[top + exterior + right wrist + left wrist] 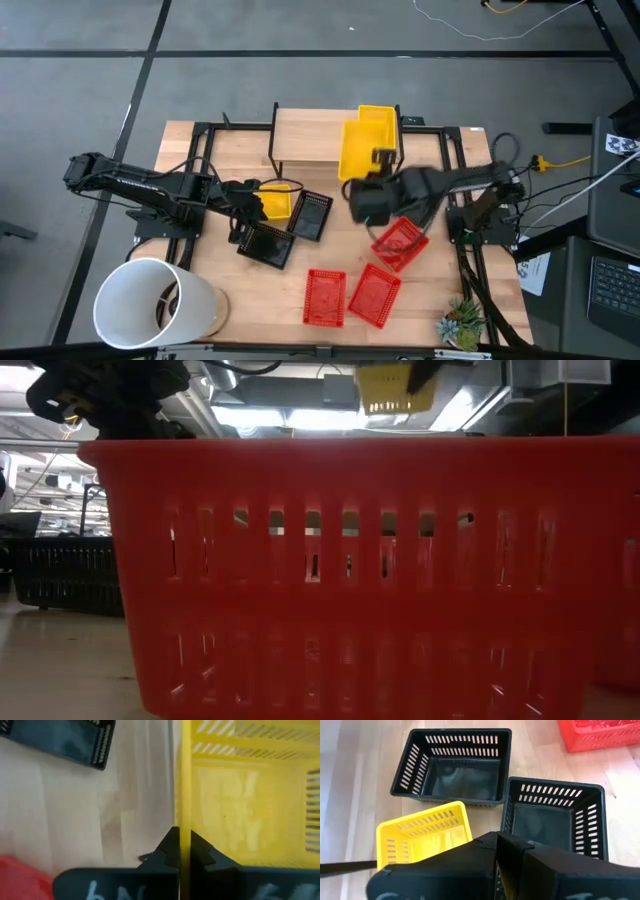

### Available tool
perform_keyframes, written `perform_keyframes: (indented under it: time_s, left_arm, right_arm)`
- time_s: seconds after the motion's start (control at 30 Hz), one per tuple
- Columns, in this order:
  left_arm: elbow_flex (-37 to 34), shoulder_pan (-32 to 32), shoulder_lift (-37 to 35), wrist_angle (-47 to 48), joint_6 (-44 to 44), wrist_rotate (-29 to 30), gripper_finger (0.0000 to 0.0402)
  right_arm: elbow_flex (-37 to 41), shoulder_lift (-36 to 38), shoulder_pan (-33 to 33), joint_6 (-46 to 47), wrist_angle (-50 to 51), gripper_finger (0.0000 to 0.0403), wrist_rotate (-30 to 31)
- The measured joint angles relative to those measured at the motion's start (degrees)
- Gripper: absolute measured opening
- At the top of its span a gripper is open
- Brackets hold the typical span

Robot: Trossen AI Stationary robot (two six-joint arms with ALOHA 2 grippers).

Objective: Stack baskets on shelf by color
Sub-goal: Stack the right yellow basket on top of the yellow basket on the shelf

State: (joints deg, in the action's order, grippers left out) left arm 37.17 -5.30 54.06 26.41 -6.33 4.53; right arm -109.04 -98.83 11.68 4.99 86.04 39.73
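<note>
The shelf [310,140] stands at the table's far middle. One yellow basket [381,118] sits at its right end. My right gripper [372,172] is shut on a second yellow basket [356,150], raised beside the first; it shows high up in the low view [392,388]. My left gripper [255,200] is shut on nothing, near a third yellow basket [278,202] in front of the shelf. Two black baskets [313,216] [266,246] lie on the table by it. Three red baskets [400,243] [325,297] [375,297] lie near the front. My left gripper [496,845] is clear of the yellow basket's side wall. The basket is on the table. My right gripper [180,837] pinches the other yellow basket's side wall at its rim [185,795], one finger inside and one outside. The basket is lifted clear, the tabletop showing far below it.
A large white bucket [150,300] lies at the table's near left corner. A small plant [462,322] stands at the near right corner. A red basket [360,580] fills the low view, with a black basket [70,575] behind it on the left.
</note>
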Motion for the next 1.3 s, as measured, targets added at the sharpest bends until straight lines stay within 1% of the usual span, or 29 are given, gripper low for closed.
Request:
perform_keyframes:
  time_s: [0.13, 0.2, 0.3, 0.4, 0.5, 0.63, 0.67, 0.73, 0.8, 0.9, 0.93, 1.07, 1.2, 1.3]
  left_arm:
    - [0.0, 0.0, -2.8, 2.8, 1.7, 0.9, 0.0000]
    - [-0.1, 0.0, -4.7, 4.8, 1.6, 0.9, 0.0000]
    - [-0.1, 0.0, -7.1, 4.5, 1.6, 0.9, 0.0000]
    - [-0.1, 0.0, -8.7, 4.2, 1.7, 0.9, 0.0000]
    - [-0.1, 0.0, -9.3, 3.9, 1.7, 0.9, 0.0000]
    - [-0.1, 0.0, -9.2, 3.8, 1.8, 0.9, 0.0000]
    - [-0.1, 0.0, -9.2, 3.8, 1.8, 0.9, 0.0000]
    - [-0.1, 0.0, -9.1, 3.9, 1.8, 0.9, 0.0000]
    - [-0.1, 0.0, -9.0, 3.9, 1.8, 0.9, 0.0000]
    - [-0.1, 0.0, -9.0, 3.8, 1.8, 1.0, 0.0000]
    - [-0.1, 0.0, -9.0, 3.8, 1.8, 1.4, 0.0000]
    - [-0.1, 0.0, -9.0, 3.8, 1.8, 3.7, 0.0000]
    - [-0.1, 0.0, -9.0, 3.6, 2.0, 3.7, 0.0000]
    - [-0.1, 0.0, -9.0, 3.5, 3.0, 3.7, 0.0000]
  right_arm:
    - [3.2, 7.1, -8.1, -3.8, 0.4, 0.0000, -0.8]
    - [6.0, 11.3, -13.1, -8.2, -1.4, 0.0000, -3.0]
    - [11.0, 16.6, -20.4, -17.8, -11.0, 0.0000, -10.7]
    - [16.5, 19.2, -27.8, -25.2, -19.3, 0.0000, -18.7]
    - [21.8, 19.5, -34.9, -29.5, -21.7, 0.0000, -25.4]
    - [27.1, 18.3, -40.8, -31.2, -26.5, 0.0000, -33.2]
    - [27.5, 18.2, -41.6, -31.5, -27.0, 0.0000, -34.8]
    - [27.6, 18.2, -42.5, -32.7, -27.9, 0.0000, -35.7]
    - [27.6, 18.2, -42.7, -33.8, -28.3, 0.0000, -36.8]
    - [27.3, 18.2, -42.7, -35.2, -28.2, 0.0000, -40.9]
    - [27.3, 18.2, -42.7, -35.4, -27.8, 0.0000, -41.3]
    - [28.1, 17.3, -42.8, -35.5, -27.0, 0.0000, -41.4]
    - [28.9, 17.1, -42.8, -35.3, -27.0, 0.0003, -40.8]
    - [28.9, 17.1, -42.7, -35.0, -27.7, 0.0014, -40.5]
